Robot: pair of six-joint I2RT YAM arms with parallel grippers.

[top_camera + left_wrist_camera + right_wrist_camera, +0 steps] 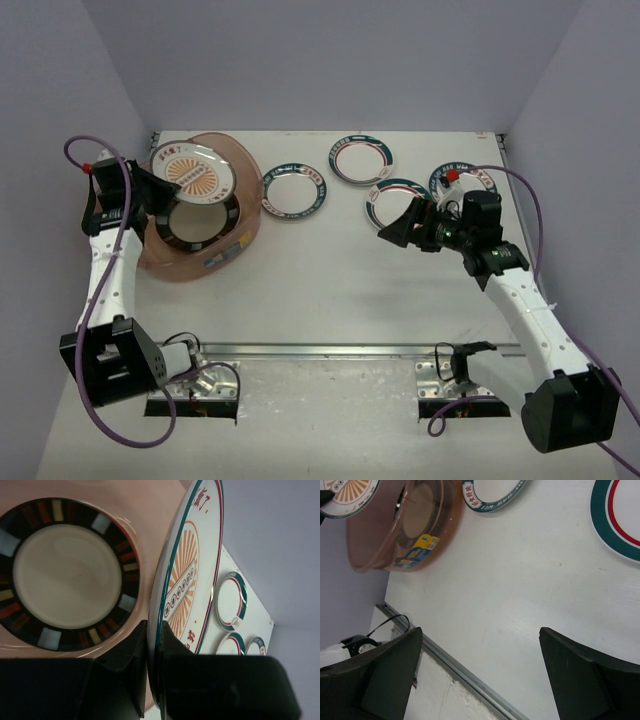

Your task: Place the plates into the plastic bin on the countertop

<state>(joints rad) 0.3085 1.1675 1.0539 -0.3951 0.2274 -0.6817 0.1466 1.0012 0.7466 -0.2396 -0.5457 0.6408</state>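
Observation:
The plastic bin [160, 262] [150, 510] [375, 555] stands at the left of the countertop [330, 290]. A dark-rimmed plate [233, 212] [67, 575] lies flat inside it. My left gripper [150, 190] [154, 627] is shut on the rim of the orange-centred plate [192, 172] [187, 565] [347, 495], which is tilted on edge over the bin. Small white plates with teal-red rims lie on the countertop: one [294, 190] [492, 492] beside the bin, two [361, 159] [395, 200] further right. My right gripper [405, 225] [480, 632] hangs open above bare countertop with nothing between its fingers.
Another small plate [462, 180] sits at the back right, partly hidden by my right arm. A metal rail [330, 350] [460, 672] runs along the countertop's front edge. Grey walls close in the left, back and right.

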